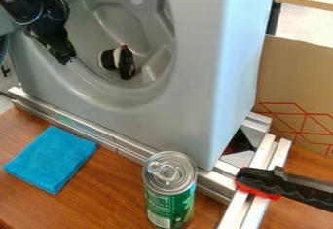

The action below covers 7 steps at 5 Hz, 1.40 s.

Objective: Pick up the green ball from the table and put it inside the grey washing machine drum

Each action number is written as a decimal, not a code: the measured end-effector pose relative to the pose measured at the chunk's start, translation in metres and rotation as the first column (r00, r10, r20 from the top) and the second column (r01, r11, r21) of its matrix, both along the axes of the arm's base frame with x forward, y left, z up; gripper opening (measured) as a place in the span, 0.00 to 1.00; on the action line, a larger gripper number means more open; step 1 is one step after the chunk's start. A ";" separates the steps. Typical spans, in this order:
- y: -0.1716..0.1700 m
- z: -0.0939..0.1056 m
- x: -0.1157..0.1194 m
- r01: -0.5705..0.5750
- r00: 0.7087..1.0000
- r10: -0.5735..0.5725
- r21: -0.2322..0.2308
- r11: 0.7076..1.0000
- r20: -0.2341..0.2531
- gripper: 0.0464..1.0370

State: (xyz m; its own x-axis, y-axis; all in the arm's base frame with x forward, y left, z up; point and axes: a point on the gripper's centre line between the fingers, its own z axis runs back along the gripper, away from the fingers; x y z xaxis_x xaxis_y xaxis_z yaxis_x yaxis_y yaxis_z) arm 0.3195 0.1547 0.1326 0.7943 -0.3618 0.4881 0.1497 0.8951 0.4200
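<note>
The black gripper [65, 57] hangs by the left side of the round recess in the grey housing [201, 77]; whether its jaws are open or closed, I cannot tell. Nearest it, the black-and-white object [127, 63] sits inside that recess, whose curved wall probably cradles it. Metal rails [98, 134] run along the housing's foot, seemingly bracing it; the red-and-black clamp [286, 186] at its right likely secures them. Before it, the green can [170, 201] stands upright, and the blue cloth [50, 159] lies flat.

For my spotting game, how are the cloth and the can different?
The cloth lies flat, but the can stands upright. The cloth is plain blue, while the can is green with a silver top. The cloth is squarish; the can is round. Both rest on the table.
</note>
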 end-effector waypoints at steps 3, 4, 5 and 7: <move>-0.016 -0.013 0.040 0.029 0.998 -0.022 -0.123 0.992 0.058 0.63; -0.017 -0.024 0.045 0.016 0.999 -0.012 -0.148 0.989 0.031 0.63; -0.016 -0.026 0.048 0.010 1.000 -0.006 -0.162 0.987 0.029 0.63; -0.014 -0.029 0.042 -0.019 1.000 0.015 -0.160 0.987 -0.023 0.92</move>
State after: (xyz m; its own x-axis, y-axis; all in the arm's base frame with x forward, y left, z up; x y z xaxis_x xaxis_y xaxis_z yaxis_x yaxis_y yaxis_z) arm 0.3611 0.1409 0.1040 0.8106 -0.2666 0.5214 0.1411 0.9531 0.2679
